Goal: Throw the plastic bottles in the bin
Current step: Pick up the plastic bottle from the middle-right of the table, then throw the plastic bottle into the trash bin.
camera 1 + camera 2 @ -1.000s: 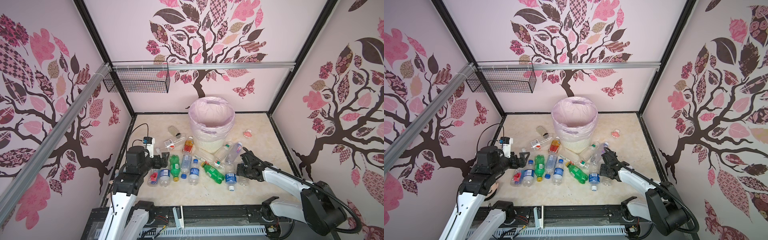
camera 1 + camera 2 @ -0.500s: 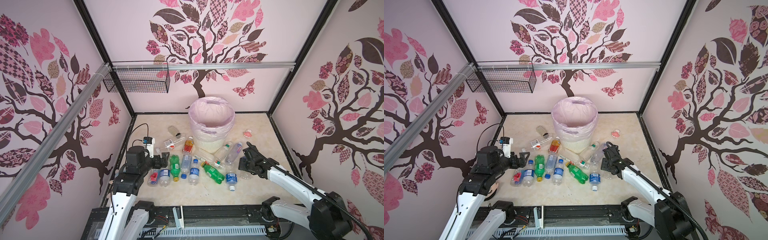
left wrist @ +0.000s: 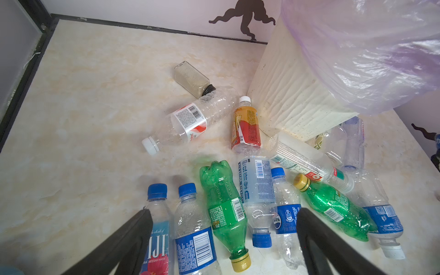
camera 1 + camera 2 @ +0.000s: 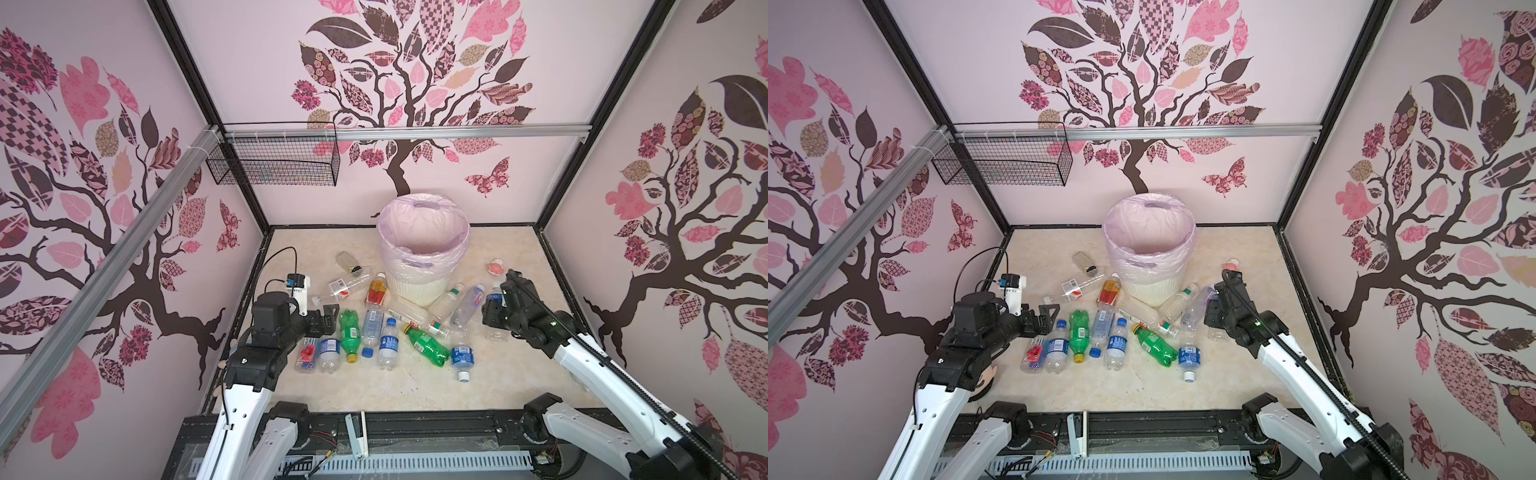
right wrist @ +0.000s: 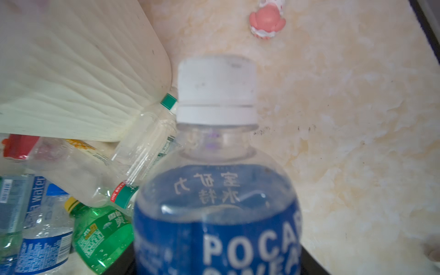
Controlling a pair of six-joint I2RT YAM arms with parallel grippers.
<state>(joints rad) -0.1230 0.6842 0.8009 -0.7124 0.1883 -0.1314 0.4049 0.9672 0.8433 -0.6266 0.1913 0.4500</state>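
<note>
Fingers [image 5: 310, 265] of right gripper [image 4: 493, 307] are pinched on clear blue-labelled plastic bottle [image 5: 214, 209]; left gripper's [image 3: 223, 214] are spread. Slip is risked clearing tall pink-lined white bin [image 4: 419, 289]: smooth, crushable wall.

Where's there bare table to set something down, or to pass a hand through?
Bare: the back-left corner behind the brownish jar; the front strip between the bottle pile and the black front rail; the back-right corner behind the pink toy. Crowded: everything just in front of the bin, where bottles lie touching.
</note>
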